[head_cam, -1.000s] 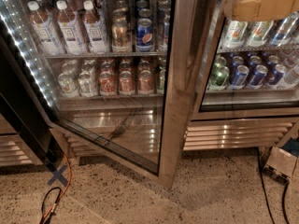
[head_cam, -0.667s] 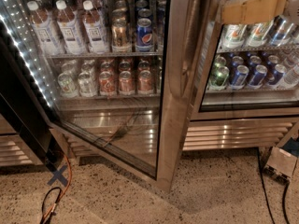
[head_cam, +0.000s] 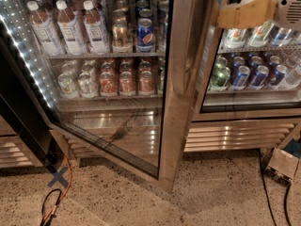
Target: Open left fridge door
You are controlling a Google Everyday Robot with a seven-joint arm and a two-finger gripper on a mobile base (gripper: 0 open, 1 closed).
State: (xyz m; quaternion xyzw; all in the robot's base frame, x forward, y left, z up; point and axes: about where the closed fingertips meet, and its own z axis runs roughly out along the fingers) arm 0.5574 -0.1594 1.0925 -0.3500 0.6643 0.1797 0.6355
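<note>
Gripper: the gripper (head_cam: 235, 15) is at the top right, a tan padded piece reaching leftward from a white housing (head_cam: 288, 6) at the picture's edge.
Arm pose: only this last part of the arm shows; it lies roughly level, its tan tip right at the bronze-steel frame of the left fridge door (head_cam: 181, 93), in front of the right fridge door (head_cam: 249, 79).
Grip: it is released, not clamped on the frame.
Left fridge door: it stands swung open, its tall frame edge in the middle of the view and its bottom rail running on a slant from lower left out over the floor (head_cam: 197, 201).
LED strip (head_cam: 28, 65): a dotted white line slanting down the left side of the glass.
Upper shelf seen through the glass: white-capped bottles (head_cam: 70, 27) of brown drink at the left, a blue Pepsi can (head_cam: 145, 32) and other cans beside them.
Lower shelf: a row of silver cans and copper-toned cans (head_cam: 117, 81).
Right fridge: green, blue and silver cans (head_cam: 244, 74) on two shelves.
Base: a slatted metal grille (head_cam: 230, 135) under the right door.
Floor items: an orange cable (head_cam: 68, 182) and a blue tape cross (head_cam: 59, 177) at the lower left; a black cable (head_cam: 263, 182) and a small box (head_cam: 282, 166) at the lower right.
</note>
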